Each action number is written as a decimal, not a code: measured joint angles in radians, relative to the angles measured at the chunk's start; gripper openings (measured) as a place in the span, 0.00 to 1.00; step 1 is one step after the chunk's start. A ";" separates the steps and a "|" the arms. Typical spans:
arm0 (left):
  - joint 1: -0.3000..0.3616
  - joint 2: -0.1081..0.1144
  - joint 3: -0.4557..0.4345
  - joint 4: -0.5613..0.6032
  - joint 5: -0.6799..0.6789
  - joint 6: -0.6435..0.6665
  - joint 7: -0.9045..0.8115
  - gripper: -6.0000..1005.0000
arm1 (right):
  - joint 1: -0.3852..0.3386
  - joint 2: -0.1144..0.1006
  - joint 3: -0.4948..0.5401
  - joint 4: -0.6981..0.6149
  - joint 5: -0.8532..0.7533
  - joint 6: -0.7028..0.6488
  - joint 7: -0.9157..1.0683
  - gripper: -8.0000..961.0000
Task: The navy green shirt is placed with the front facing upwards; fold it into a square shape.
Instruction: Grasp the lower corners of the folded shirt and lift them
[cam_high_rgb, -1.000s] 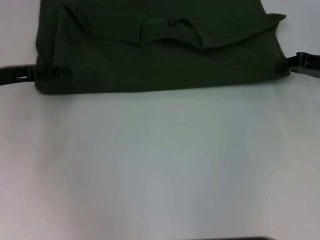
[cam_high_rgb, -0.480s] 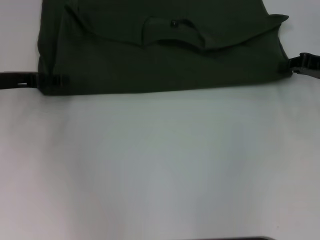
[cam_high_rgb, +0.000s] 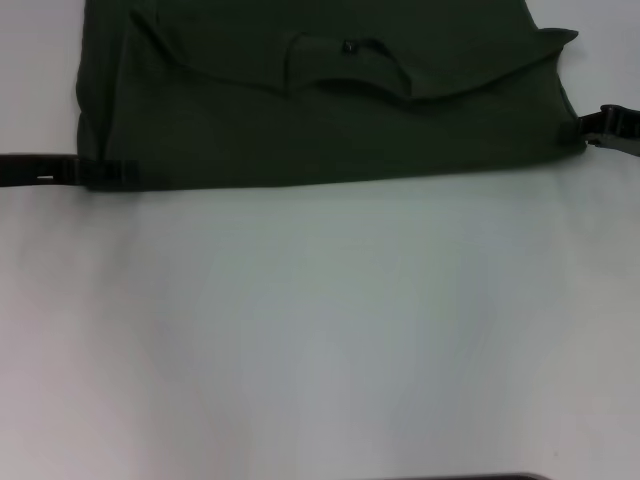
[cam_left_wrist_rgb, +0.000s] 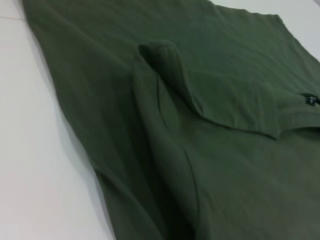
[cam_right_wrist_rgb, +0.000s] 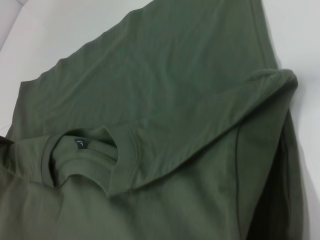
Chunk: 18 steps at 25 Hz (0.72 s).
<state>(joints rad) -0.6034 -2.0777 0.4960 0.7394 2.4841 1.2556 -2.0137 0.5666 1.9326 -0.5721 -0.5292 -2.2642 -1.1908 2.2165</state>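
Two grippers are sitting at opposite ends of the navy green shirt (cam_high_rgb: 330, 110), which is lying folded across the far edge of the white table (cam_high_rgb: 320, 330). Its near fold is running straight from side to side, and the ribbed collar (cam_right_wrist_rgb: 115, 165) with its small dark label (cam_right_wrist_rgb: 81, 144) is showing on the upper layer, facing up. The left gripper (cam_high_rgb: 112, 173) is lying flat at the shirt's near left corner, its tips overlapping the cloth; whether the jaws are pinching the fabric I cannot tell. The right gripper (cam_high_rgb: 592, 130) is touching the shirt's right edge, its jaws likewise unreadable from here. A folded sleeve ridge (cam_left_wrist_rgb: 165, 140) is bunching up along the left side.
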 joint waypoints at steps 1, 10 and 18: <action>-0.001 -0.001 0.008 -0.005 0.000 -0.011 0.000 0.86 | 0.000 0.000 0.000 0.000 0.000 0.000 0.000 0.05; -0.016 -0.001 0.026 -0.020 -0.004 -0.005 0.000 0.86 | 0.002 -0.001 0.001 0.000 0.000 0.002 0.000 0.05; -0.032 0.001 0.027 -0.020 -0.007 0.025 0.002 0.84 | 0.009 -0.002 0.002 0.000 0.001 0.005 0.000 0.05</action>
<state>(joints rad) -0.6355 -2.0763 0.5231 0.7193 2.4774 1.2807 -2.0114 0.5754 1.9310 -0.5705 -0.5292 -2.2637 -1.1856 2.2166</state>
